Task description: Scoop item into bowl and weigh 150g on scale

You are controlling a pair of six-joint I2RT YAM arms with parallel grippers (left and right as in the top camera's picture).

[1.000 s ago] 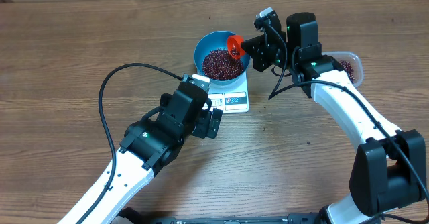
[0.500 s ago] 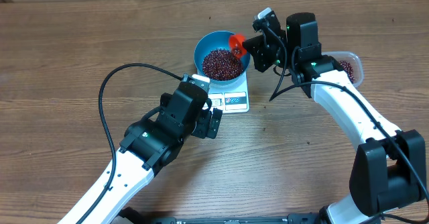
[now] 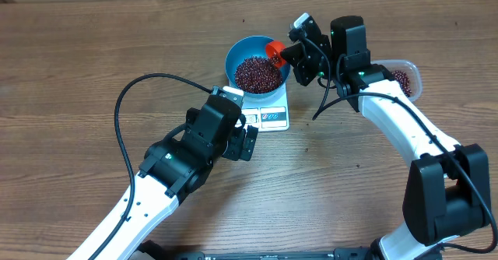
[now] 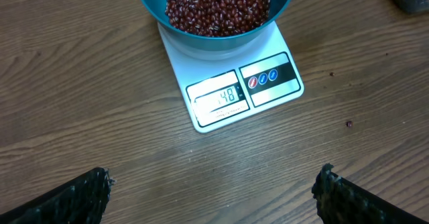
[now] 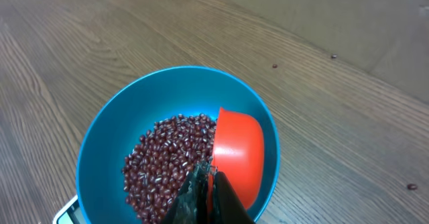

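Observation:
The blue bowl (image 3: 257,67) stands on the white scale (image 3: 268,112), holding a heap of dark red-brown beans (image 3: 257,74). In the left wrist view the beans (image 4: 218,6) cover only part of the bowl (image 4: 216,35), and the scale (image 4: 234,86) shows lit digits on its display. My right gripper (image 5: 209,177) is shut on the handle of an orange scoop (image 5: 236,153), tipped on its side over the bowl (image 5: 127,117) above the beans (image 5: 171,160). In the overhead view that scoop (image 3: 273,51) hangs at the bowl's right rim. My left gripper (image 4: 213,190) is open over bare wood, in front of the scale.
A clear plastic tub (image 3: 405,79) with more beans sits at the right, behind my right arm. A few stray beans (image 4: 348,123) lie on the wooden table (image 3: 78,65). A black cable (image 3: 124,104) loops left of my left arm.
The right gripper and orange scoop have turned slightly at the bowl's right rim. The left arm has not moved.

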